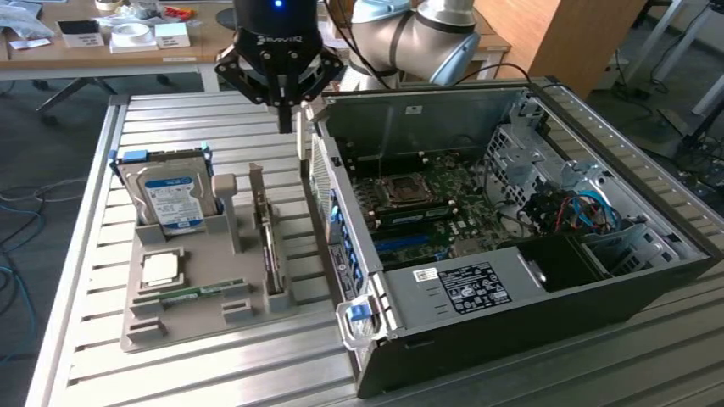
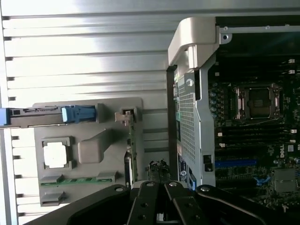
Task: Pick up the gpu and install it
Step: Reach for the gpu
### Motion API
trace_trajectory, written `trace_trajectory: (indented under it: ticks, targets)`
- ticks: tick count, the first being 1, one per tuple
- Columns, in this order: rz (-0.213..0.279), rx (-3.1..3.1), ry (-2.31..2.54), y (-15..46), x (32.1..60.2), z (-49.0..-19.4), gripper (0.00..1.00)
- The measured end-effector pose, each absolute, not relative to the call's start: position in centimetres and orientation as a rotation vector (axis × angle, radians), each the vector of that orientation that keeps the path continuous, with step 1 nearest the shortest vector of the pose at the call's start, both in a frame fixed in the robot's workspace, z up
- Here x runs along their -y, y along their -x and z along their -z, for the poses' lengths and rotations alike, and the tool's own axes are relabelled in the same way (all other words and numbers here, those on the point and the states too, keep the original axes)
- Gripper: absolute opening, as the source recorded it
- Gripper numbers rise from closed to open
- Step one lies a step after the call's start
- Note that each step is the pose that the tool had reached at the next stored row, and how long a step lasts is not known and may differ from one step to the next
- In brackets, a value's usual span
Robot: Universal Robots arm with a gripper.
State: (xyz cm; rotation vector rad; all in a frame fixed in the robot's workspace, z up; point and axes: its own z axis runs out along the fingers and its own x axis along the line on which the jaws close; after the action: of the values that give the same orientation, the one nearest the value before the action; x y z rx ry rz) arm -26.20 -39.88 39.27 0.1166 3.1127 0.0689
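Just below the gripper (image 1: 285, 125), and a little nearer the camera in the exterior view, the gpu (image 1: 270, 250) stands on its long edge in a slot of the grey parts tray (image 1: 186, 326). The card's silvery bracket end is the end closest to the gripper. The fingers are pinched fully together with nothing between them. They point straight down over the slatted metal table (image 1: 68, 280), above the gap between the tray and the open computer case (image 1: 509, 331). There is no contact with the card.

On the far side of the gpu from the gripper, the tray holds more parts. A silver hard drive (image 1: 169, 199) with a blue-and-white label stands upright in its cradle. A square processor chip (image 1: 162, 269) lies flat in its recess. A narrow green memory stick (image 1: 202, 294) stands on its long edge at the tray's edge farthest from the gripper.

On the gripper's other side, the case lies with its side open. Inside is a green motherboard (image 1: 436, 199) with a processor socket (image 1: 402, 193) in a metal frame. Blue and red cables (image 1: 571, 208) are bundled in the part of the case farthest from the gripper. In the wrist view the gpu is seen edge-on, a thin line just beside the case wall.
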Motion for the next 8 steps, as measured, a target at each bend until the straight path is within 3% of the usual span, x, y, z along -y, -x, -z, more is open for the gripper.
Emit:
trace_trajectory:
  ticks: [8]
  targets:
    - [-0.069,-3.113,-0.117,27.8,39.9,-39.2,0.11]
